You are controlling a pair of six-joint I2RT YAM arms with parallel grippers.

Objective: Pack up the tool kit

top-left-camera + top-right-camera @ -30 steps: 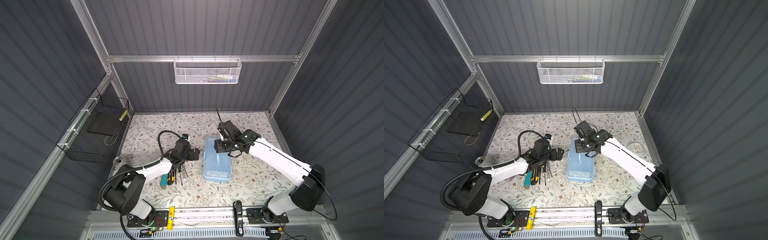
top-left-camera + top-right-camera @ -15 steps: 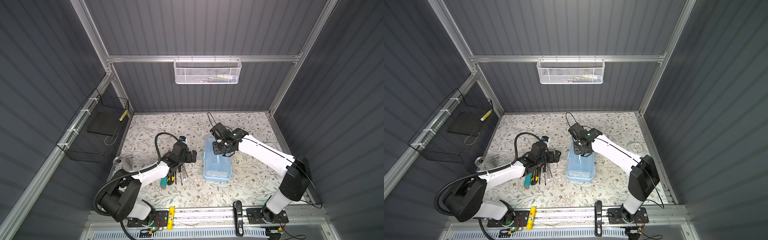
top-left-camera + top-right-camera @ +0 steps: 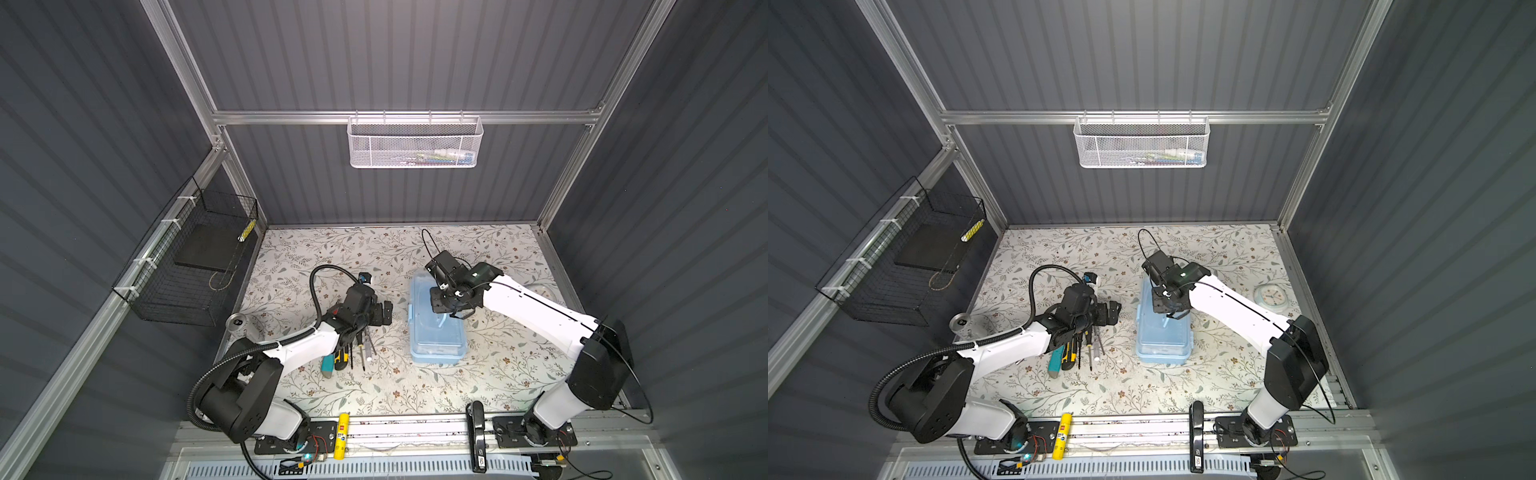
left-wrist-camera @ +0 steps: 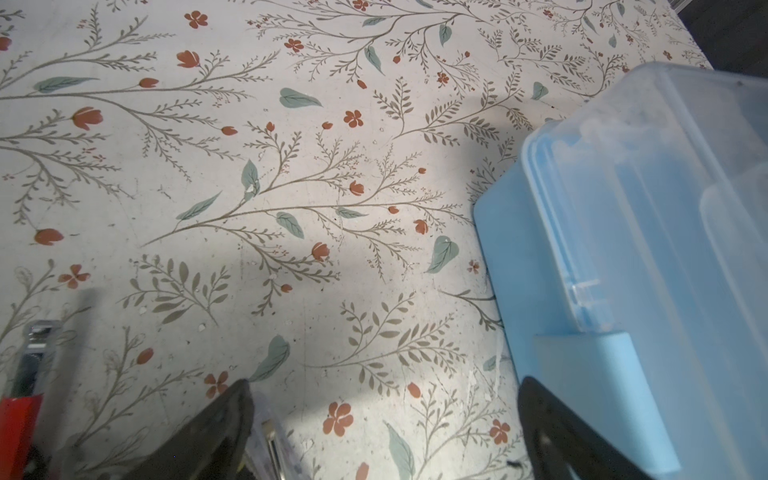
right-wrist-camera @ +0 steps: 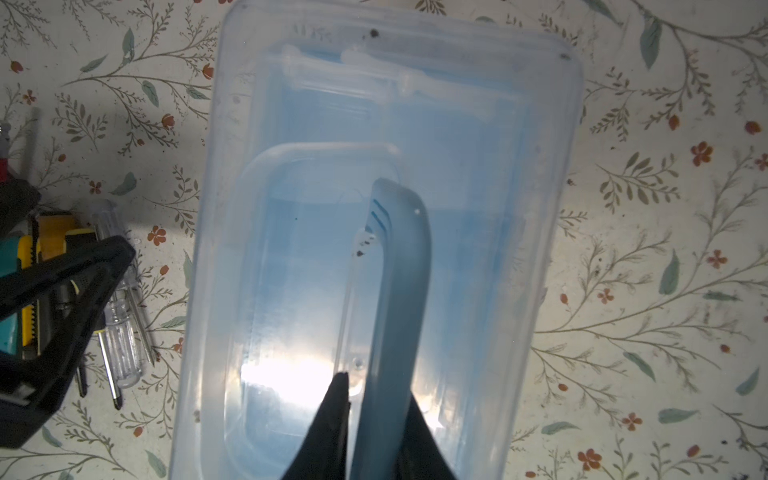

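The tool kit's light-blue box [image 3: 436, 345] [image 3: 1163, 340] stands mid-table with its clear lid on. My right gripper [image 3: 446, 307] [image 5: 376, 390] is above the lid, shut on the box's raised light-blue handle [image 5: 399, 291], one black finger on each side. Left of the box, screwdrivers [image 3: 361, 353] [image 5: 120, 332] and a yellow-black utility knife [image 3: 341, 359] [image 5: 45, 249] lie together on the floral table. My left gripper [image 3: 380, 313] [image 4: 384, 386] hovers open over the far ends of these tools, with bare table between its fingers. The box's side [image 4: 623, 249] is just beside it.
A white mesh basket [image 3: 415, 145] hangs on the back wall and a black wire basket [image 3: 191, 266] on the left wall. A can [image 3: 237, 322] stands at the table's left edge. A small round clock [image 3: 1271, 297] lies at the right. A yellow tube [image 3: 343, 436] rests on the front rail.
My right gripper has come down over the box lid and closed on the handle. The left gripper has stayed open beside the tools, shifting only slightly.
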